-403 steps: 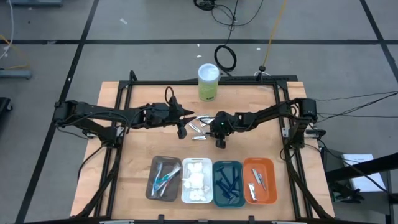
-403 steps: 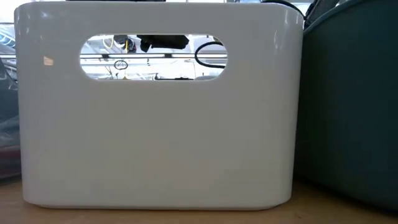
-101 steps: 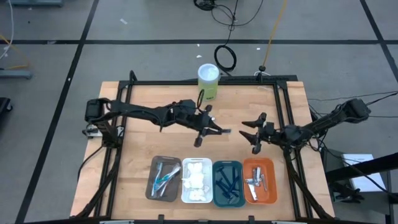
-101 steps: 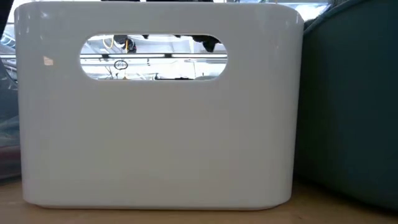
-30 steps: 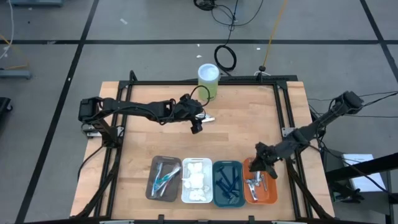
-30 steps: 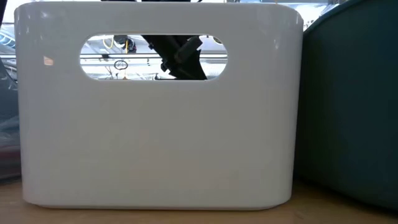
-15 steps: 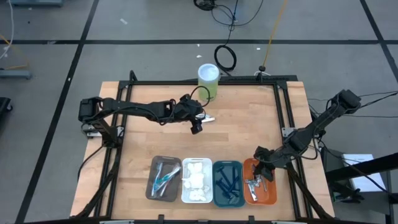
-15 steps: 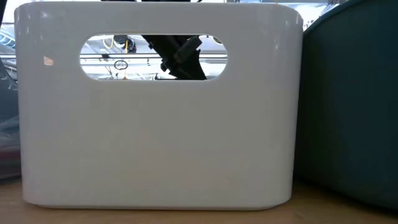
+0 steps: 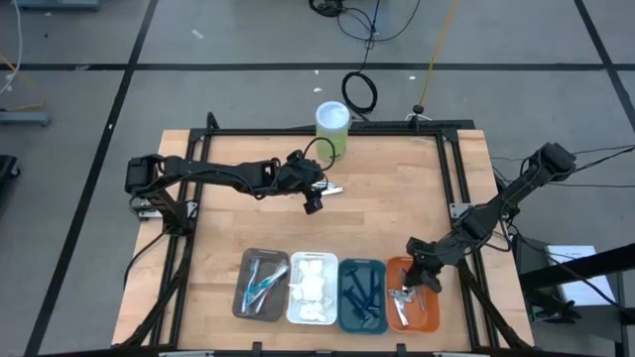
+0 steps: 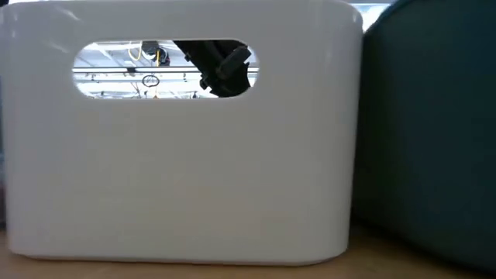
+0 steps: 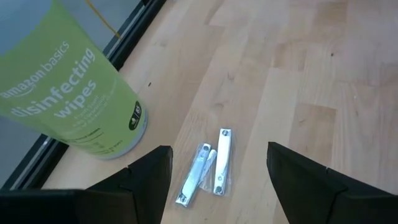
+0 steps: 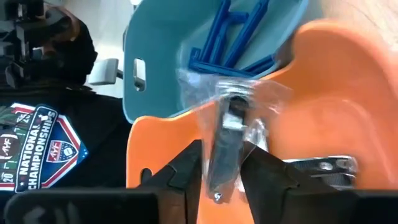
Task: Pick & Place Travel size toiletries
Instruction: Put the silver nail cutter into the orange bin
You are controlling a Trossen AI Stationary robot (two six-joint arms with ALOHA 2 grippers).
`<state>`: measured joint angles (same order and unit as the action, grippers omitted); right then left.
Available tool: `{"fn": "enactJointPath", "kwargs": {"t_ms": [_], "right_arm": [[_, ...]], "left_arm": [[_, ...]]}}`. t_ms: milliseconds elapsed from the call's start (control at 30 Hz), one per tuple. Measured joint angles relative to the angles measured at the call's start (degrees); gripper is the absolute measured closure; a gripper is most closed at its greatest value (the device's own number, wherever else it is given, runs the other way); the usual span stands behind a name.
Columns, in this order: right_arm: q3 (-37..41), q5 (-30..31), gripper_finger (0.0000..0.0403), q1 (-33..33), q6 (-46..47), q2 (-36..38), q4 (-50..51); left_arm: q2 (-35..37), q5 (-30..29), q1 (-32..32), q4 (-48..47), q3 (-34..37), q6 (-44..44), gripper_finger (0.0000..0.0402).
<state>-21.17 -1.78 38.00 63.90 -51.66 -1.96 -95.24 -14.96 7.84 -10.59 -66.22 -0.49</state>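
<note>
Where the white tray [image 10: 178, 155] fills the low view, table hidden.

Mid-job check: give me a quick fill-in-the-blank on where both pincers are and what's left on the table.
1. The right pincer is over the ____ tray.
2. The item between its fingers is a wrapped silver metal tool; the tray beside it holds blue ____.
3. The left pincer hovers, open, above silver tools lying beside the green ____ canister.

Missing words: orange; razors; wipes
</note>
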Motion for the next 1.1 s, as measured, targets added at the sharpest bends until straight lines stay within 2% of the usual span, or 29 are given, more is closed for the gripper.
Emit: {"fn": "enactJointPath", "kwargs": {"t_ms": [567,700,800,933,1100], "right_arm": [[0.00,0.13,0.0249,0.00,-2.07,0.00,-0.04],[0.01,-2.37,0.0237,-0.04,-2.83,0.02,-2.43],[0.02,-5.83,0.0234,-0.02,-5.51,0.50,-8.36],[0.02,-7.47,0.0237,-0.02,-11.41,2.26,-14.92],[0.00,-7.52,0.0238,-0.26,-18.02,6.87,-16.05]], "left_arm": [[0.00,0.02,0.00,-0.08,0.02,0.00,0.0144],[-0.03,0.02,0.00,-0.17,0.02,0.00,0.0144],[0.00,0.02,0.01,-0.42,0.02,0.00,0.0144],[-0.03,0.02,0.00,-0.42,0.02,0.00,0.0144],[-0.03,0.02,0.02,-0.13,0.02,0.00,0.0144]]}}
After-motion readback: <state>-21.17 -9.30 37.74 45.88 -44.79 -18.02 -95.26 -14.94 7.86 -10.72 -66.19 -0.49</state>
